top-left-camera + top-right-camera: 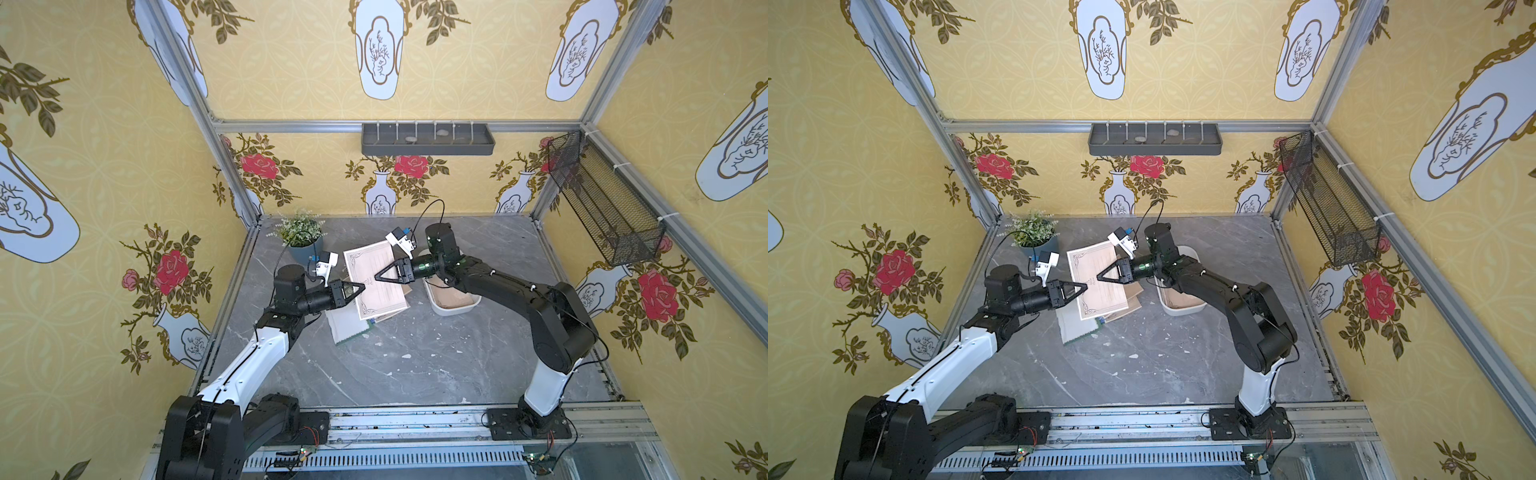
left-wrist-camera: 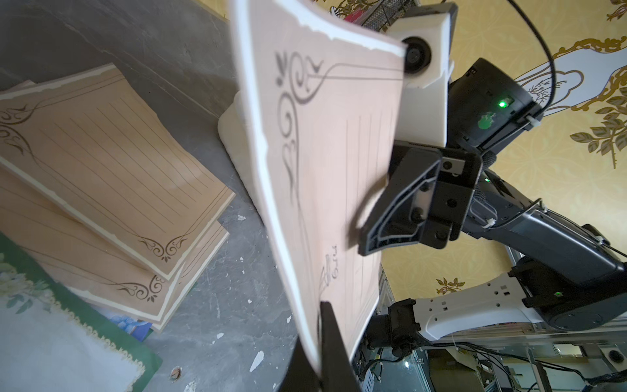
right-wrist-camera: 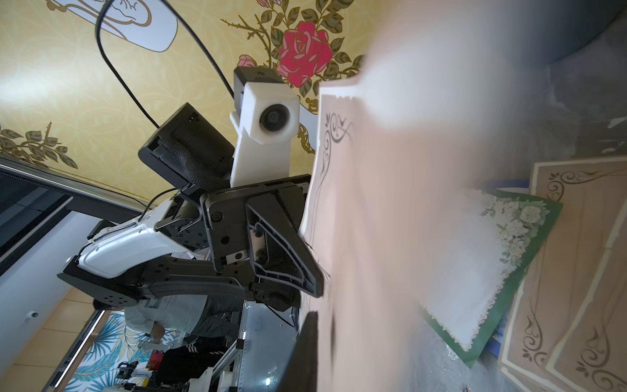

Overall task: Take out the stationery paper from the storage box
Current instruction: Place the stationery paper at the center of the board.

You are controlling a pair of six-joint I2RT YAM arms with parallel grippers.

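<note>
Tan sheet [image 1: 370,259] mid-handover above the pile [image 1: 347,328], outside the box [image 1: 455,311].
Its edge is clamped in the left gripper [image 1: 362,287]; the right gripper [image 1: 377,277] has an unclear hold. Next, likely: right lets go, left lays it down.

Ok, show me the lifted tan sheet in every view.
Top view: held sheet mid-table, beside the box.
Top view: same place.
Left wrist: centre, running top to bottom.
Right wrist: centre, blurred.
Shared landmark: green-bordered sheet.
</note>
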